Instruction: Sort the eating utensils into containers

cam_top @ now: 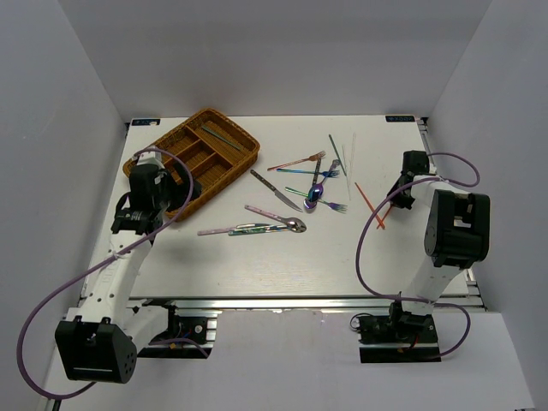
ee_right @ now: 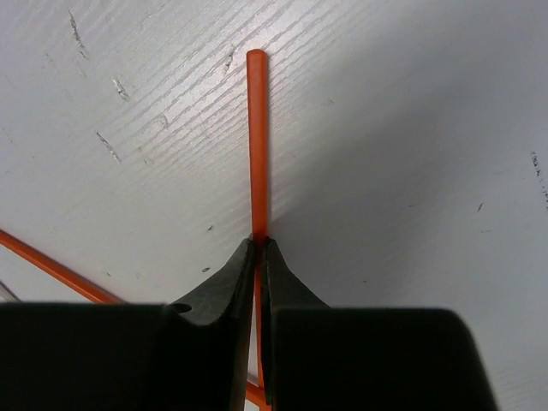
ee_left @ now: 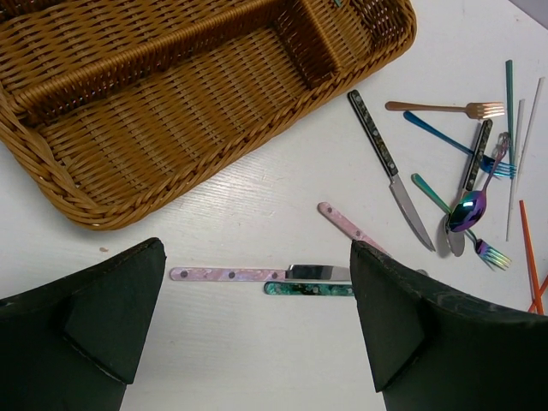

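The wicker tray [cam_top: 224,178] lies at the back left, with one green utensil [cam_top: 221,135] in a far compartment. It also shows in the left wrist view [ee_left: 214,167]. My left gripper [cam_top: 130,223] is open and empty, hovering near the tray's front corner [ee_left: 257,317]. Between its fingers below lie a pink-handled knife [ee_left: 231,274] and a green-handled utensil [ee_left: 308,289]. My right gripper [cam_top: 390,204] is shut on an orange chopstick [ee_right: 257,137] at table level [ee_right: 259,244]. A second orange chopstick [ee_right: 51,265] lies to its left.
Several loose utensils lie mid-table: a pink spoon [cam_top: 274,217], a black-handled knife [cam_top: 274,190], a rose-gold fork [cam_top: 300,160], an iridescent spoon [cam_top: 315,195] and thin pale chopsticks [cam_top: 347,154]. White walls enclose the table.
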{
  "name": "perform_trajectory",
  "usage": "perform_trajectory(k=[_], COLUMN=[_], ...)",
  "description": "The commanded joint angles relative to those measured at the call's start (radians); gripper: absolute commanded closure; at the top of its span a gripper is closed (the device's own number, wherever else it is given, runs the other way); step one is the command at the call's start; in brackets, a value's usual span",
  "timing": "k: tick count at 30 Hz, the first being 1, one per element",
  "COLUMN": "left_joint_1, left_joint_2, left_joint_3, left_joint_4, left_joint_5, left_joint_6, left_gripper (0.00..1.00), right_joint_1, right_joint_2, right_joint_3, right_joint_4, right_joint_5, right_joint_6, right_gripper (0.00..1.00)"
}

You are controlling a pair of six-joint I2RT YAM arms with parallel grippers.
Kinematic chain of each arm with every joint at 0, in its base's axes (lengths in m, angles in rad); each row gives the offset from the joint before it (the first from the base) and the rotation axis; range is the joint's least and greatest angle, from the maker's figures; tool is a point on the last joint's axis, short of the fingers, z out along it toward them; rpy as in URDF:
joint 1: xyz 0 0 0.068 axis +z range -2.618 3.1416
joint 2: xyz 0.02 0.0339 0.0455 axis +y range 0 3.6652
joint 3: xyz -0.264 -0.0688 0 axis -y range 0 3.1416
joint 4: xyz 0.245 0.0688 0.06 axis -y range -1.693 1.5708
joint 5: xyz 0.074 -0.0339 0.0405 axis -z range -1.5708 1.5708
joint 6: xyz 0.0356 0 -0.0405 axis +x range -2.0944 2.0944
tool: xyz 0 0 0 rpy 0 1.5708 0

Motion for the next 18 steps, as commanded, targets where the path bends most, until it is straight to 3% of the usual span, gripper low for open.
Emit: perform_trajectory(k=[1, 4, 10, 18], left_joint_1=[-0.004, -0.004, -0.004, -0.004], left_joint_2=[-0.019, -0.025, -0.032, -0.019], left_joint_3=[-0.006, -0.008, -0.016, 0.003], left_joint_4=[0.012, 0.007, 0.01, 0.019], left_joint_5=[0.014, 0.014, 0.011, 0.034], left_joint_6=[0.016, 0.02, 0.019, -0.001], left_gripper=[0.02, 0.02, 0.02, 0.02], right_joint_1=[-0.008, -0.014, -0.017, 0.043], right_joint_2=[0.021, -0.014, -0.141, -0.333], right_joint_3=[-0.027, -0.033, -0.068, -0.082], right_joint_4=[-0.021, -0.025, -0.008, -0.044], right_joint_5=[0.03, 0.049, 0.012, 0.145], right_joint_6=[0.033, 0.041, 0.017, -0.048], right_gripper=[0.95, 1.0, 1.0, 1.0])
